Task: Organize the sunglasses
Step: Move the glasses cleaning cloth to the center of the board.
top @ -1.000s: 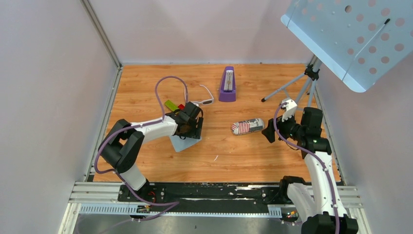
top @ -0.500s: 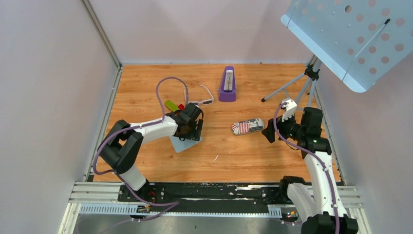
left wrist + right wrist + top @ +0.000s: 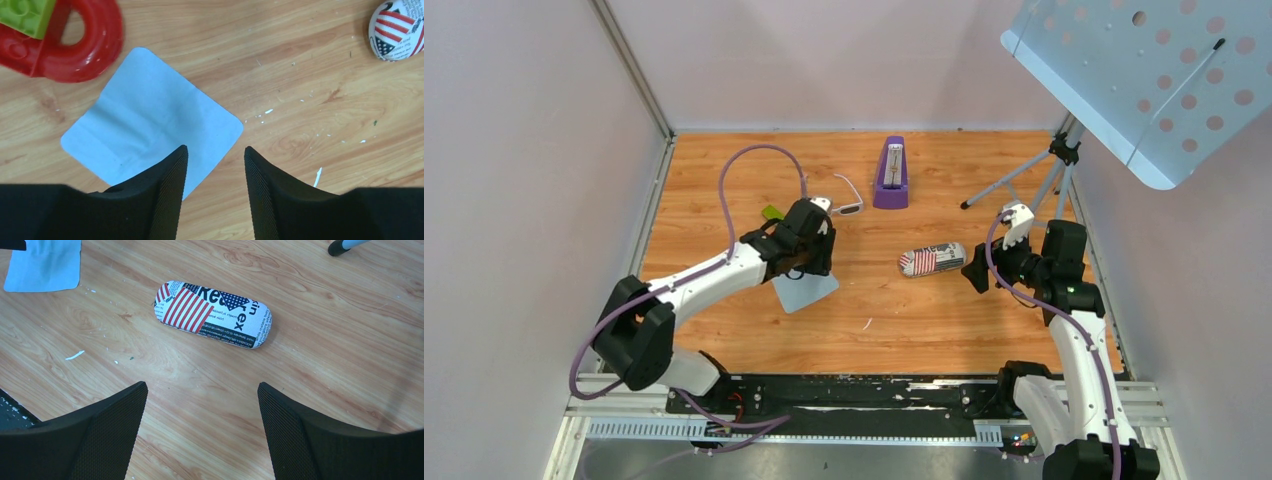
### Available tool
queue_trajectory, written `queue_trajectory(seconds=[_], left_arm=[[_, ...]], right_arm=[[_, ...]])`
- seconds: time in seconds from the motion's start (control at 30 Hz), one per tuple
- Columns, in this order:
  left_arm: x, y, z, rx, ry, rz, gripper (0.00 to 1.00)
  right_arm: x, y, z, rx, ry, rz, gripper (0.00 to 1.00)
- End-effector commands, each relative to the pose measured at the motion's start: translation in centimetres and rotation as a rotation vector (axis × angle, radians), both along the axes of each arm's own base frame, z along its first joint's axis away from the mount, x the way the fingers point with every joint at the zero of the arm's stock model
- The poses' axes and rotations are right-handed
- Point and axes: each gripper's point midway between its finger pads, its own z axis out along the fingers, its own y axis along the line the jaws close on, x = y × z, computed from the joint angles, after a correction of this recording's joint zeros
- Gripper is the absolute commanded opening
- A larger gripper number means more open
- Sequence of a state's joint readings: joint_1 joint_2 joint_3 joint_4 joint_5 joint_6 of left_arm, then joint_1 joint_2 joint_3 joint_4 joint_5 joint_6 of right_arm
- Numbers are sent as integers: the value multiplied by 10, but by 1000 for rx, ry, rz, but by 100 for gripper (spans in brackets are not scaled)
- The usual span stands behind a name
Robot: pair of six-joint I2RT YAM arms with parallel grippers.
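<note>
Top external view, sweeping from the left: the left arm reaches out across the wooden tabletop (image 3: 724, 160) and its left hand (image 3: 812, 264) hangs over the far corner of the light blue cloth (image 3: 808, 292). On the left wrist camera the fingers sit a narrow gap apart with nothing between them, and the cloth lies flat and slightly creased beneath. A red ring (image 3: 85, 45) and green block (image 3: 25, 15) sit just beyond the cloth, and they look like clutter rather than targets. Moving right, the sunglasses (image 3: 852, 208) lie on the wood just past the left wrist, partly hidden by it, with one thin white arm swung out, so they look unfolded and untouched. I'd judge the left hand is placed to reach them next. Beyond them a purple metronome (image 3: 890, 175) stands near the back wall. Then comes the stars-and-stripes case (image 3: 932, 260), lying closed on its side. The right hand (image 3: 202, 435) waits spread wide just beside it, probably to steady or open it. Far right, a music stand (image 3: 1144, 80) leans over the corner. Plain pale walls box in the scratched, white-flecked planks
</note>
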State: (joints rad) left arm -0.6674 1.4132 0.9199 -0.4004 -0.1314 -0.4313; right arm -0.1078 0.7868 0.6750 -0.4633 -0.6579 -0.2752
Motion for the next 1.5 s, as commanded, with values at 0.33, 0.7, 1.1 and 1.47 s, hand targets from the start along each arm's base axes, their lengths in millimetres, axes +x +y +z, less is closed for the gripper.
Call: queue_trajectory(seconds=[0.33,0.7,1.1,1.47], left_arm=[[-9,-37,-51,95,131,-172,48],[-15,-39,-76,108,195,-176,41],[-19,-35,-89,128,221,-172,20],[-39,-55,-89,75,225,-289,0]], right_arm=[[0,-4,-2,-7,-11,-9,86],[1,-4,-4,-8,-2,-7,86],[2,-5,-7,-11,9,-12,86],[2,-6,-9,-11,18,-14,86]])
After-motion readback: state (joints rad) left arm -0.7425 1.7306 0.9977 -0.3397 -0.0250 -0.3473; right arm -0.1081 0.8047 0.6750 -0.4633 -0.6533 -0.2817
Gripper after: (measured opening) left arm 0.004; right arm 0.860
